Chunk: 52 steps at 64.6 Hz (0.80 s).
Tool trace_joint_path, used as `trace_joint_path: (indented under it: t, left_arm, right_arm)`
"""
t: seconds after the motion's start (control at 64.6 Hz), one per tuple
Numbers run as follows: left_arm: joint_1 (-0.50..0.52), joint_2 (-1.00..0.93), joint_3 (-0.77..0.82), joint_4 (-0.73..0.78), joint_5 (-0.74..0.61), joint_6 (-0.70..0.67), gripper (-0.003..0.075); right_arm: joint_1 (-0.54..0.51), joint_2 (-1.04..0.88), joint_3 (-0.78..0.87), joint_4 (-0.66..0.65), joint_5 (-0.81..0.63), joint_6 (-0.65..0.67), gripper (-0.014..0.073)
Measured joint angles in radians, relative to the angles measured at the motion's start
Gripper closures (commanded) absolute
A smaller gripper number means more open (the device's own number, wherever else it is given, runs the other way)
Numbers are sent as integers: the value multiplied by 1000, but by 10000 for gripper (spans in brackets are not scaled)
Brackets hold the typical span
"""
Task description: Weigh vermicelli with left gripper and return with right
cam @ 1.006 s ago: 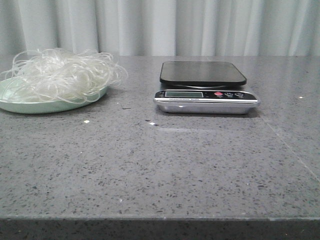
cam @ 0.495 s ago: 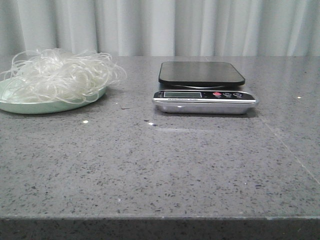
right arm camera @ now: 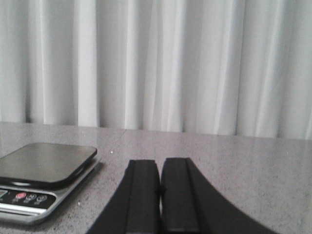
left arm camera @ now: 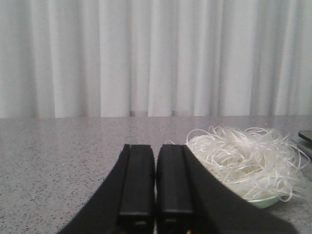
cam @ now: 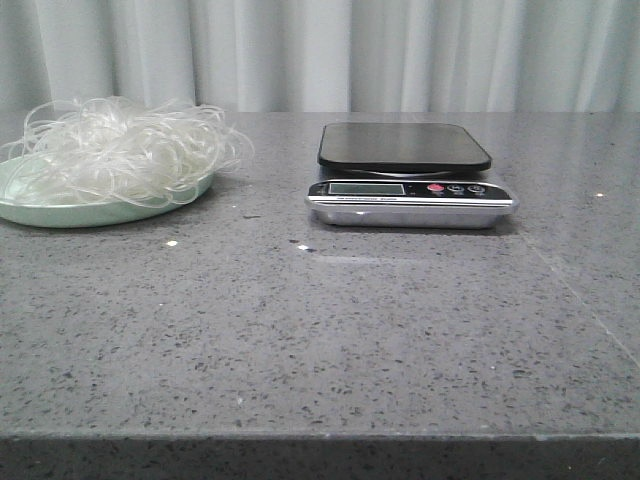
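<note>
The vermicelli (cam: 118, 150) sits heaped on the plate (cam: 60, 212), at nine o'clock from the scale (cam: 408, 178). Left gripper (left arm camera: 155, 168) and right gripper (right arm camera: 161, 175) are both pressed closed, empty. Left should spread wide, descend over the heap's centre, gathering loops cleanly.

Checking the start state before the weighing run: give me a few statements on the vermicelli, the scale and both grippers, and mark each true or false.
1. The vermicelli lies on the green plate. True.
2. The scale already carries noodles. False: its black platform is bare.
3. The left gripper is shut, holding nothing. True.
4. The right gripper grips the scale. False: it is shut on nothing, apart from the scale.
5. The plate stands right of the scale in the front view. False: left.
</note>
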Motion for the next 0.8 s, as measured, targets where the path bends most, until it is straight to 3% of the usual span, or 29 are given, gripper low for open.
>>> trace_joint_path:
  t: [0.805]
  left_arm:
    - [0, 0, 0, 0, 0, 0, 588]
  right_arm:
    - [0, 0, 0, 4, 17, 0, 412]
